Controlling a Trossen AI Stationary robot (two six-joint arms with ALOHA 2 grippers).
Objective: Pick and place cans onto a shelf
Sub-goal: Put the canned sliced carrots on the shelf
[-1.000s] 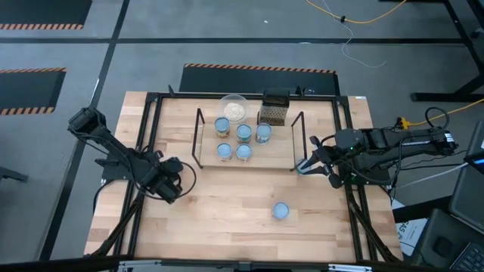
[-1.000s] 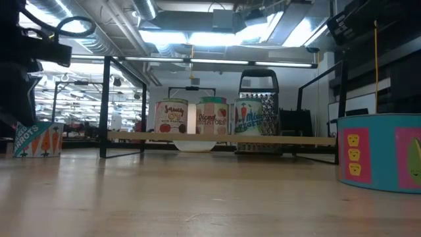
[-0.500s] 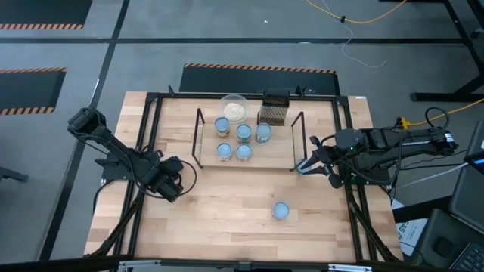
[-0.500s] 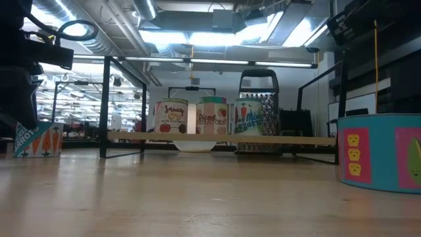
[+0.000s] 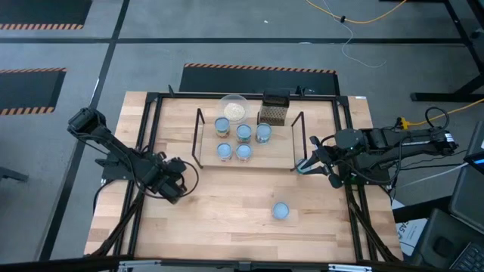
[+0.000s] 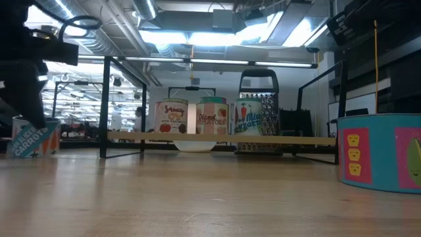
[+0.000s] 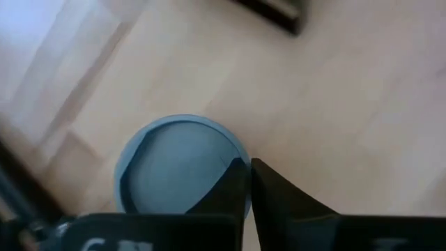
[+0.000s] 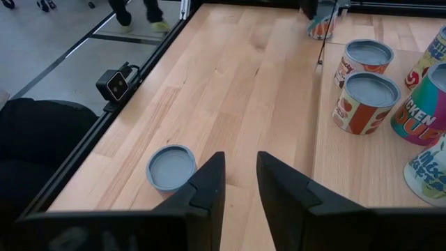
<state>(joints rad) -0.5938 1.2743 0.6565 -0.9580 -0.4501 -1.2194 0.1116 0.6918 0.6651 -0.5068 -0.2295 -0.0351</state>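
Observation:
A small can with a carrot label [image 6: 31, 138] stands tilted at the table's left. My left gripper [image 7: 249, 162] is shut on its rim, above its pale blue top [image 7: 178, 164]. In the high view the gripper [image 5: 172, 187] hides this can. Several cans [image 5: 243, 133] stand on the light-wood shelf [image 5: 276, 155] at the far middle. One flat can [image 5: 280, 211] lies on the table toward the near right, also seen in the right wrist view [image 8: 171, 167]. My right gripper [image 8: 240, 183] hangs open by the shelf's right end [image 5: 306, 168], with nothing between its fingers. My left gripper pinches the can's rim [image 7: 242, 148] between its two fingers, one over the recessed top and one outside the wall. The fingers come steeply from above. The can leans over in the hold [image 6: 31, 138]; whether its base still touches the table I cannot tell.
A clear bowl [image 5: 234, 108] and a dark mesh box [image 5: 274, 109] stand behind the shelf. Black frame rails [image 5: 147, 151] run along the table's sides. Bare wood lies between the shelf and the near edge.
My left gripper has shut on the carrot can's rim while shifting slightly sideways. The can, upright before, now leans with its top toward the table's middle.

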